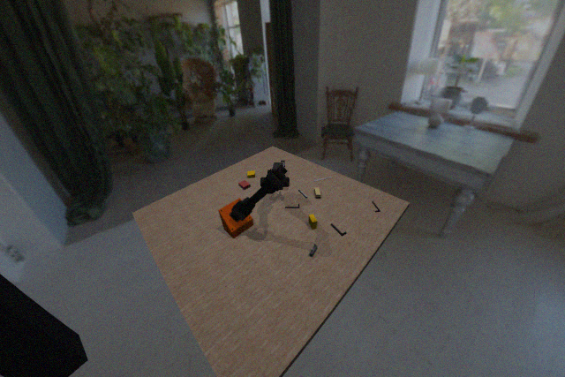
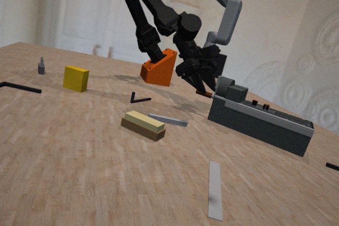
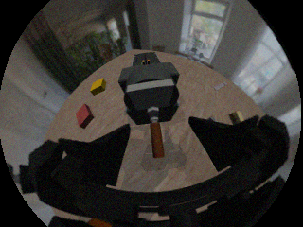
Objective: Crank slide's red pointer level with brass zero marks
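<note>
The machine (image 2: 257, 127) (image 3: 151, 96) is a long dark grey body with a round-backed housing at its crank end. The crank's brown handle (image 2: 203, 92) (image 3: 157, 142) sticks out from that end. The red pointer (image 2: 255, 102) stands on top, on the crank side of the brass zero marks (image 2: 266, 106) (image 3: 146, 61), with a visible gap between them. The pointer cannot be made out in the wrist view. My gripper (image 2: 209, 91) (image 3: 160, 123) is open, with its fingers on either side of the handle and nothing gripped. In the top view the arm mostly hides the machine.
Around the machine lie a red block (image 1: 244, 184) (image 3: 84, 115), a yellow block (image 1: 251, 174) (image 3: 98, 86), a cream-and-brown block (image 1: 317, 192) (image 2: 142, 126), a flat strip (image 2: 214, 190) and several hex keys. Another yellow block (image 1: 312, 221) (image 2: 72, 78) stands farther off. A grey arm (image 2: 230, 21) rises behind.
</note>
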Tool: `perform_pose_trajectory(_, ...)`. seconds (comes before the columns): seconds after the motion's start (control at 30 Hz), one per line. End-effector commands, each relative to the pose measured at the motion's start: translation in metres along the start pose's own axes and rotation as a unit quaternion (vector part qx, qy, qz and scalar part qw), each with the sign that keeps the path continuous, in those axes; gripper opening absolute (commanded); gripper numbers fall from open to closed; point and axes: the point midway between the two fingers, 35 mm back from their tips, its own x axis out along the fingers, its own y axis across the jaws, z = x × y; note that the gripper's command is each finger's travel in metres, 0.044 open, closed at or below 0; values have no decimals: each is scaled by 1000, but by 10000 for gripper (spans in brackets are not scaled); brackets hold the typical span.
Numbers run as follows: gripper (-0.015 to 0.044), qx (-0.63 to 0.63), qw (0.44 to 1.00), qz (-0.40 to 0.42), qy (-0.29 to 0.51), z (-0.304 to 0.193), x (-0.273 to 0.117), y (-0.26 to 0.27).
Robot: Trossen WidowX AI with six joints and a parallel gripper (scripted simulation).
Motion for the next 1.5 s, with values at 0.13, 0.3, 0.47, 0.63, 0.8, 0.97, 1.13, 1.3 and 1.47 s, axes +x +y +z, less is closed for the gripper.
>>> perform_pose_trajectory(0.13, 440, -4, 1000, 8, 5, -14, 10, 6)
perform_pose_trajectory(0.3, 440, -4, 1000, 8, 5, -20, 15, 6)
perform_pose_trajectory(0.47, 440, -4, 1000, 7, 6, -27, 20, 7)
perform_pose_trajectory(0.63, 440, -4, 1000, 7, 6, -28, 21, 7)
perform_pose_trajectory(0.8, 361, -4, 1000, 7, 6, -28, 21, 7)
perform_pose_trajectory(0.97, 230, -4, 1000, 7, 6, -28, 21, 7)
perform_pose_trajectory(1.13, 99, -4, 1000, 7, 6, -28, 21, 7)
perform_pose_trajectory(1.3, 0, -4, 1000, 7, 6, -28, 21, 7)
perform_pose_trajectory(1.47, 0, -4, 1000, 7, 6, -28, 21, 6)
